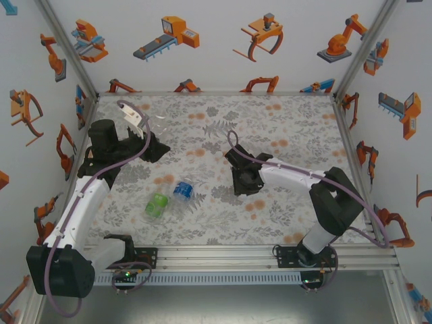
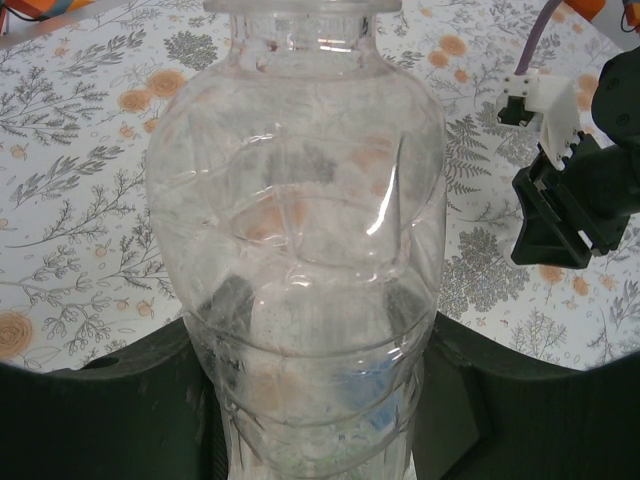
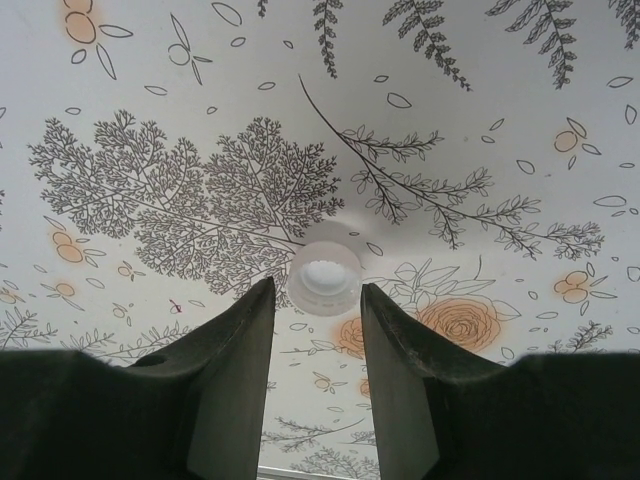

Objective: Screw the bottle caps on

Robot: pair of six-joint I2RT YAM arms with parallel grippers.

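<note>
The left gripper is clamping a clear bottle around its lower body, holding it beyond and to the left of the blue-label bottle. That bottle is lying on the table, with the green-label bottle just beside it. To its right, the right gripper is hovering with jaws narrowly parted, gripping nothing, over a white cap that is resting on the table.

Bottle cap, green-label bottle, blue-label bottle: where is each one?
bottle cap (image 3: 325,278): right wrist view, its round middle.
green-label bottle (image 1: 156,205): top external view, its label.
blue-label bottle (image 1: 183,191): top external view, its label.
</note>
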